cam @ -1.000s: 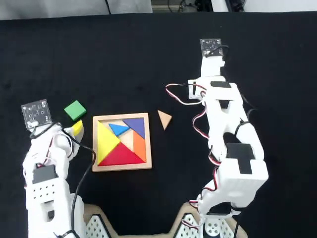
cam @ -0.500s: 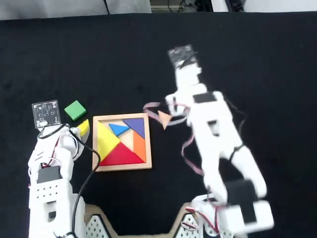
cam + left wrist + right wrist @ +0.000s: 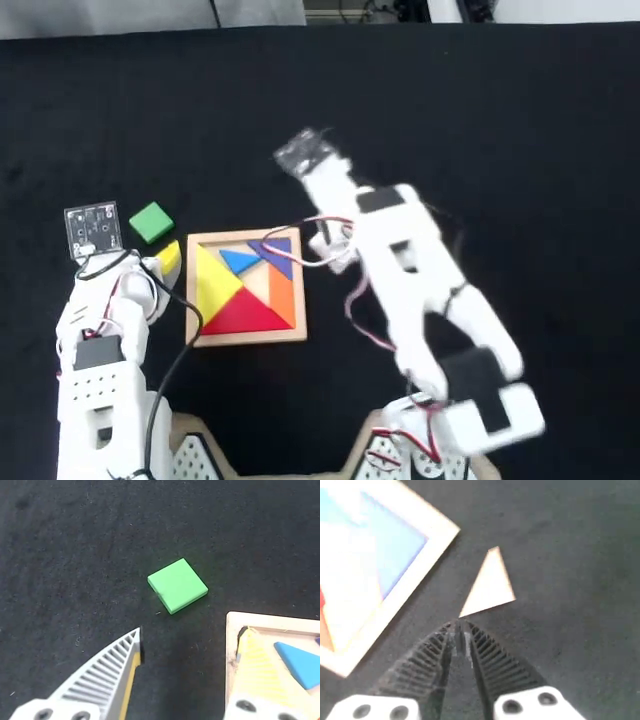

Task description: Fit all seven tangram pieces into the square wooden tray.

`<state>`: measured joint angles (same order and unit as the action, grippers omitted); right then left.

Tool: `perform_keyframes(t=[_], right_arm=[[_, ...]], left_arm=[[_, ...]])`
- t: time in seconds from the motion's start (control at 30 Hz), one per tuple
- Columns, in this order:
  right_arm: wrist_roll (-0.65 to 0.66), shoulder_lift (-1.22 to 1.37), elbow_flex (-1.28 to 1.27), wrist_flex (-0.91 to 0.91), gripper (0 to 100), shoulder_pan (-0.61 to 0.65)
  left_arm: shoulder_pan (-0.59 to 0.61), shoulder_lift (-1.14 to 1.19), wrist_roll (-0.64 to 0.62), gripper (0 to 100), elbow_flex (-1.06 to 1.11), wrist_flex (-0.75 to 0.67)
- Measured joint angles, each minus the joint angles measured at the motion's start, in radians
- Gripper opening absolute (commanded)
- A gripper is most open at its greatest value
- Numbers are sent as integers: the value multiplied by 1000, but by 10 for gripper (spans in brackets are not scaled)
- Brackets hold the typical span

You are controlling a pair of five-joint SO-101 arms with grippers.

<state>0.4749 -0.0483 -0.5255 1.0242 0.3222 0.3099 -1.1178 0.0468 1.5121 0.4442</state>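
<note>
Triangle [image 3: 490, 587] push setup.
Right end effector [image 3: 457, 627] pressed together at its corner, likely for shoving toward tray [image 3: 440, 530]; left end effector [image 3: 189, 632] spread.

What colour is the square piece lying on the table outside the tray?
Green; the square piece shows best in the left wrist view.

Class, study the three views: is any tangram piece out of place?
Yes, two. The green square wooden piece and the pale tan wooden triangle both lie loose on the black tabletop, outside the square wooden tray, each near one of its corners.
</note>
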Motion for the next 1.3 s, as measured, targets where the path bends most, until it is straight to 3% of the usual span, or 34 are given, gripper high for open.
perform_keyframes(t=[0.33, 0.57, 0.7, 0.93, 1.3], right_arm=[[64, 6, 23, 61, 11, 17], [121, 0, -3, 49, 11, 120], [64, 86, 58, 55, 11, 183], [3, 74, 198, 167, 11, 184], [-60, 61, 176, 112, 11, 196]], left_arm=[[0, 0, 0, 299, 0, 0], [0, 0, 0, 299, 0, 0], [0, 0, 0, 299, 0, 0], [38, 0, 0, 299, 0, 0], [52, 0, 0, 299, 0, 0]])
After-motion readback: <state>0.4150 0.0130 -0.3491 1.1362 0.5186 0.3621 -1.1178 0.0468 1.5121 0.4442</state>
